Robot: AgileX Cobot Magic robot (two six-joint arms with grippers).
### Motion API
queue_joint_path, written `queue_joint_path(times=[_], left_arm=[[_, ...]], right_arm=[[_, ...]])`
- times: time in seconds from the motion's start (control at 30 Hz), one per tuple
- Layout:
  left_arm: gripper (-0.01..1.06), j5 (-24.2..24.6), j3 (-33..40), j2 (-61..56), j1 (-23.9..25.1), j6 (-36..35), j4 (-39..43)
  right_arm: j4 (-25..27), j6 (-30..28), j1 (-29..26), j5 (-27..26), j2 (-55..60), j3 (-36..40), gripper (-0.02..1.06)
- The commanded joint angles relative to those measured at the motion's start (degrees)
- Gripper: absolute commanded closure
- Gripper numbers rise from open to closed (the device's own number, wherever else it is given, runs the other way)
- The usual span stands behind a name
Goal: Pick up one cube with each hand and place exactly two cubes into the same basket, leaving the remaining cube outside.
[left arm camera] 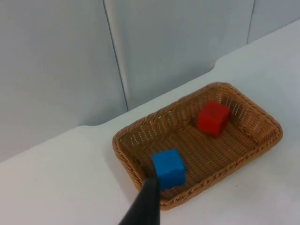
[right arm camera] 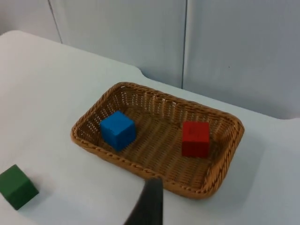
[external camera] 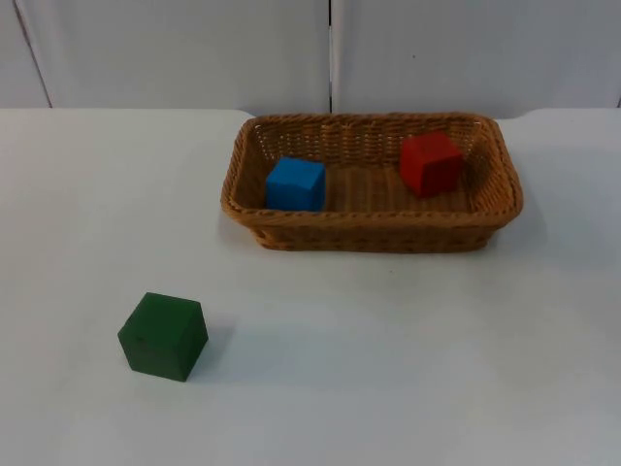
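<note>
A: Basket (external camera: 254,199)?
B: Oblong wicker, long axis running left to right across the table (external camera: 388,369), near the partition wall (external camera: 175,49).

A: Contents?
B: Blue cube (external camera: 295,183) at its left end, red cube (external camera: 431,163) toward the right end, well apart. Both sit flat on the weave.

A: Third cube?
B: Green cube (external camera: 163,335) outside, on the table toward my left, one corner turned to the camera.

A: Your jaws?
B: One black fingertip of my left gripper (left arm camera: 143,206) and of my right gripper (right arm camera: 147,204) above the table; spread or pressed together, cannot tell.
</note>
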Motion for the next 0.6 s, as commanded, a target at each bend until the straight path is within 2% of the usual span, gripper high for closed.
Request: queue_joint_path(times=[0.0,0.27,0.37,0.43,0.47,0.57], left_arm=[[0.19,0.27,1.42,-2.41,-0.16,-0.01,-1.35],[0.19,1.12,7.69,-11.68,-0.16,-0.01,-2.14],[0.19,4.45,9.61,-16.13,-0.16,-0.01,-2.14],[0.19,4.97,9.59,-16.81,-0.16,-0.01,-2.14],[0.19,7.78,9.85,-18.97,-0.16,-0.01,-2.14],[0.19,10.32,9.85,-21.65,-0.16,-0.01,-1.99]], right_arm=[[0.04,0.09,-0.01,0.93,-2.82,1.68,0.26],[0.1,2.42,-0.01,3.8,-11.94,6.86,0.26],[0.1,2.85,-0.01,4.48,-15.16,8.71,0.26],[-0.03,2.85,-0.01,4.7,-16.31,9.57,0.26],[-0.03,2.85,-0.01,5.25,-18.39,10.68,0.26],[-0.03,2.85,-0.01,6.57,-20.95,12.1,0.26]])
